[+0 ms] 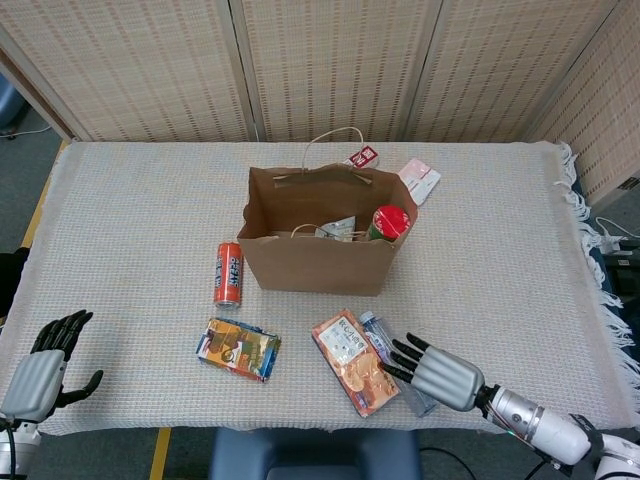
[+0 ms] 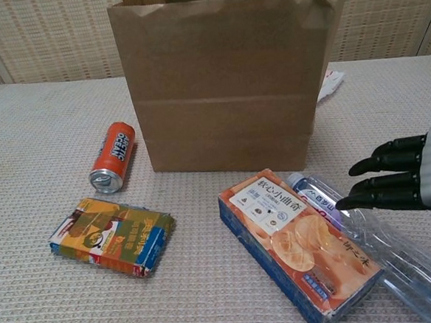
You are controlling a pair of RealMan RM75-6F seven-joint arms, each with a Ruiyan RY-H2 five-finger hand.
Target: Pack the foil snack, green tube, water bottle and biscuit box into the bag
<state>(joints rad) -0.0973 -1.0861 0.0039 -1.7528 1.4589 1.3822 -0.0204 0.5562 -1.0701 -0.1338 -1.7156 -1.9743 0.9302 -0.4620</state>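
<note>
Where the cloth-covered tabletop (image 1: 130, 210) meets its near left corner, we see our left hand (image 1: 38, 368) low beside the edge, released, fingers apart, holding nothing. Moving right, an orange drink can (image 1: 229, 273) lies on its side just left of the bag, and nearer us sits a flat, colourfully printed snack packet (image 1: 238, 348). In the middle stands the open brown paper bag (image 1: 318, 262), upright, with one twine handle up and the other folded down into the opening. Inside it we can make out a crinkled silver foil snack (image 1: 336, 230) and, toward the right wall, the green tube with a red lid (image 1: 388, 222). Behind the bag on the tabletop lie a small red-and-white sachet (image 1: 363, 157) and a pale pink-and-white packet (image 1: 419, 179).

In front of the bag, the orange biscuit box with a blue side (image 2: 299, 244) lies flat, angled. Just beside it on the right, touching or nearly so, lies the clear plastic water bottle (image 2: 388, 249) on its side, its cap end pointing toward the bag.

Farthest right, our right hand (image 2: 403, 181) reaches in low over the bottle, released, black fingers (image 2: 375, 166) extended and spread toward the box. We cannot tell whether the fingertips touch the bottle; nothing is gripped.
</note>
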